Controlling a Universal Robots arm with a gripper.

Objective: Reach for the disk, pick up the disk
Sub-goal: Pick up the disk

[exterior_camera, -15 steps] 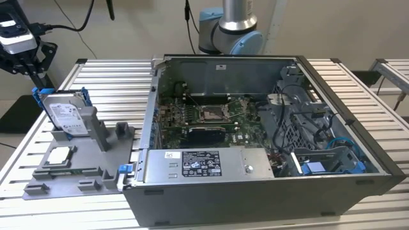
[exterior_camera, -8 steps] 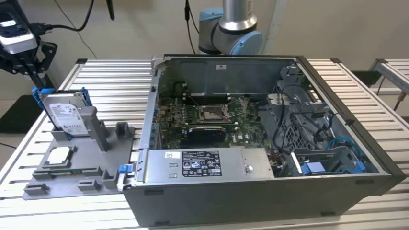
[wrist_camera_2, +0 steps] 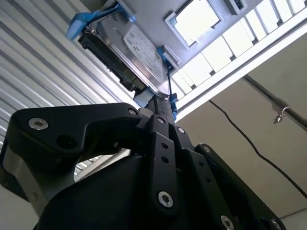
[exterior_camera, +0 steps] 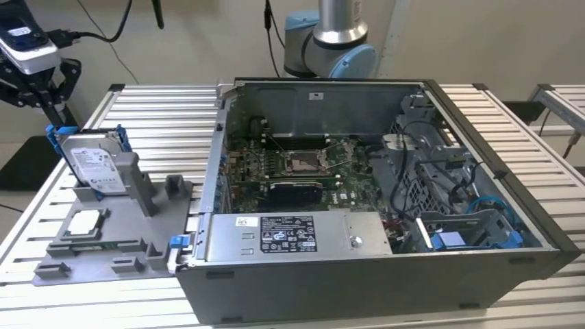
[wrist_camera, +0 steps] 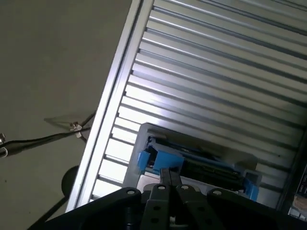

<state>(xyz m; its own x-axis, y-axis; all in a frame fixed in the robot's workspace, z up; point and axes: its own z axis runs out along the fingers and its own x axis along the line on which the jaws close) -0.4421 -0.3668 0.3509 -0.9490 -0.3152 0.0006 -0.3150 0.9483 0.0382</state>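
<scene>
1. Silver-grey metal, the disk (exterior_camera: pixel 92 163) stands on edge, leaning slightly, in a slot at the far corner of the grey fixture (exterior_camera: pixel 137 226), on the exterior view's left.
2. Its white label faces outward, and a blue bracket (exterior_camera: pixel 62 134) wraps its edges.
3. A small square chip (exterior_camera: pixel 84 221) lies flat in a recess nearer the front of the fixture, apart from the disk.
4. The black gripper (exterior_camera: pixel 44 96) hangs above the fixture's far corner, higher than the disk and towards the exterior view's left of it, with no clear gap showing between them.
5. In both wrist views the fingers are pressed together into one narrow tip (wrist_camera_2: pixel 160 103) (wrist_camera: pixel 170 173), with nothing between them.
6. That tip points towards the disk (wrist_camera_2: pixel 132 45) (wrist_camera: pixel 201 165), near one blue bracket end; I cannot tell whether they touch.
7. The fixture rests on a slatted metal table (exterior_camera: pixel 164 116).
8. An open computer case (exterior_camera: pixel 384 288) sits just beside the fixture, on the exterior view's right.
</scene>
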